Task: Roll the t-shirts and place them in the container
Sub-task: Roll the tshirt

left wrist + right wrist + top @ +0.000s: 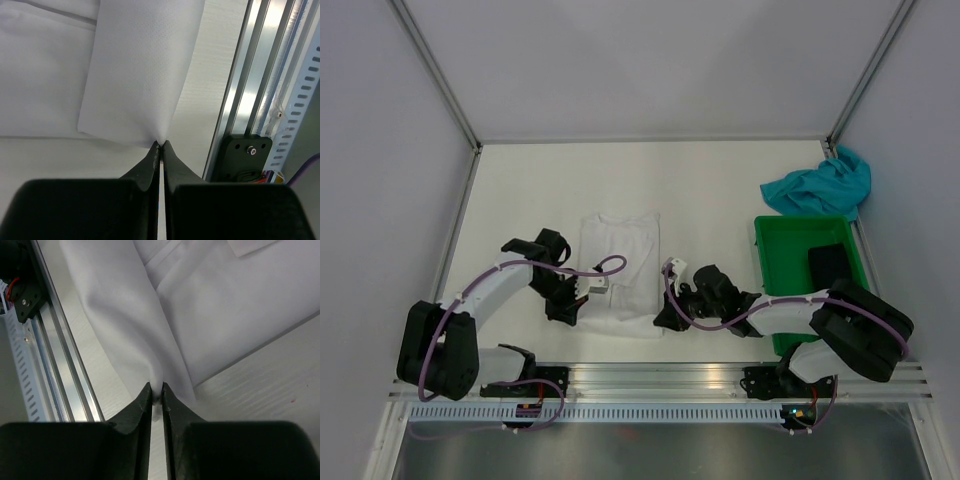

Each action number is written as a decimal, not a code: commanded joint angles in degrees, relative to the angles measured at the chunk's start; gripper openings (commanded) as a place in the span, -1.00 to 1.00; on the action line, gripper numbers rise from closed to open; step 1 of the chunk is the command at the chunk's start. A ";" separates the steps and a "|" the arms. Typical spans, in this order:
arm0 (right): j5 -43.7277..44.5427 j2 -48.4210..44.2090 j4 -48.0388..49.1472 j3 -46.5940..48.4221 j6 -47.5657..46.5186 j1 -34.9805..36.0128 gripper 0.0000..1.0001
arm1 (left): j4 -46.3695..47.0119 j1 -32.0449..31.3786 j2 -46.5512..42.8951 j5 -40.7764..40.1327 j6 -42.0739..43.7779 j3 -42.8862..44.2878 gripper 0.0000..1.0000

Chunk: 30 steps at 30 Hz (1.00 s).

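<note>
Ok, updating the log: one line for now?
left pincer: shut on white t-shirt | right pincer: shut on it | teal t-shirt: bunched, far right

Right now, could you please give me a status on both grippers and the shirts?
Left gripper shut on white t-shirt, near hem. Right gripper shut on same hem. Teal t-shirt bunched beyond green crate, both apart from the work.

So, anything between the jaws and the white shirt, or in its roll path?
Nothing visible. The left jaws and right jaws are both shut on the near edge of the white t-shirt. The teal t-shirt and the green crate sit off to the right, apart from it and out of the path.
</note>
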 commanded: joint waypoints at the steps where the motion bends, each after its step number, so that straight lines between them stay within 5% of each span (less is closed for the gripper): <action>1: -2.96 0.66 5.76 0.17 3.71 0.08 -0.67 | -1.43 0.38 -2.42 2.53 0.08 -0.38 -0.95; 9: -7.54 -2.59 9.18 -3.79 11.79 -0.97 -0.99 | -0.67 1.43 -5.68 3.68 -4.30 -0.20 -0.95; 22: -6.75 8.65 11.29 -1.42 14.61 -8.71 -0.99 | 10.43 10.83 9.94 -4.32 -12.13 1.82 -0.95; 30: -5.17 10.60 6.12 1.66 13.74 -8.89 -0.64 | 12.19 11.54 14.53 -2.31 -14.33 2.96 -0.95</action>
